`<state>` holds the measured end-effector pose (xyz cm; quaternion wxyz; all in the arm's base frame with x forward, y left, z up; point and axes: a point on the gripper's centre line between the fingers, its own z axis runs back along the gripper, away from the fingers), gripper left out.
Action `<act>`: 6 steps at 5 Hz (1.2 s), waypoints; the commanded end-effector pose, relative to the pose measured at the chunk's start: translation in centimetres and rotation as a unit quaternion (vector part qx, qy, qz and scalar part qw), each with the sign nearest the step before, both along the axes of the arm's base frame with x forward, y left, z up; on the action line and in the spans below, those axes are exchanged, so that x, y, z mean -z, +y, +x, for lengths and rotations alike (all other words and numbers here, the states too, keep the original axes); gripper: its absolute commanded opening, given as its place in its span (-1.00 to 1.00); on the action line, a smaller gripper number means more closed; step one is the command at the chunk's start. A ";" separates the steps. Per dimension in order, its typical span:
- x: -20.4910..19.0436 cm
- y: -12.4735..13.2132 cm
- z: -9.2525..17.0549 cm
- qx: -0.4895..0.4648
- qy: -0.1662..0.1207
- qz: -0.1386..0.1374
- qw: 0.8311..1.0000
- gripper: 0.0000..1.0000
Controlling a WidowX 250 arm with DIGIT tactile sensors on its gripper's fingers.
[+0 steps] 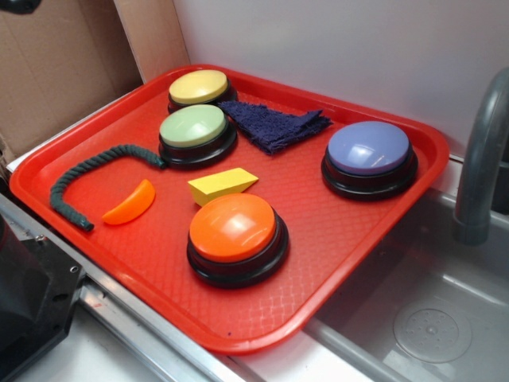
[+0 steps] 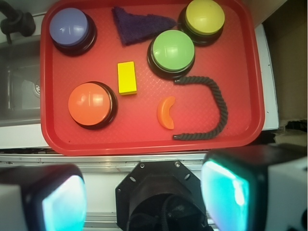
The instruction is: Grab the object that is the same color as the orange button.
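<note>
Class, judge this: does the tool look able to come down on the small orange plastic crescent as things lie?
Probably yes: the small orange plastic crescent lies bare on the red tray, apart from the dark rope and yellow block.

On the red tray (image 1: 382, 239) sit four dome push buttons: one orange button (image 1: 235, 229), one yellow button (image 1: 199, 87), one green button (image 1: 193, 127) and one purple button (image 1: 369, 151). There is also one orange crescent (image 1: 131, 204), one yellow wedge block (image 1: 221, 185), one dark green rope (image 1: 75, 179) and one dark blue cloth (image 1: 274, 123).

Red tray (image 1: 382, 239), four buttons (image 1: 233, 229), orange crescent (image 1: 130, 204), wedge (image 1: 222, 185), rope (image 1: 87, 171), cloth (image 1: 274, 125)
</note>
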<state>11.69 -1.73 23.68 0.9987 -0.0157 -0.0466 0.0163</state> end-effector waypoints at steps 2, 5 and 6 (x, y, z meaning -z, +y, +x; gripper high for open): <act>2.3 0.8 0.9 -0.029 -0.006 0.005 1.000 1.00; 9.1 3.5 2.7 -0.049 -0.004 0.000 0.999 1.00; 11.8 4.3 3.9 -0.051 -0.008 0.003 0.999 1.00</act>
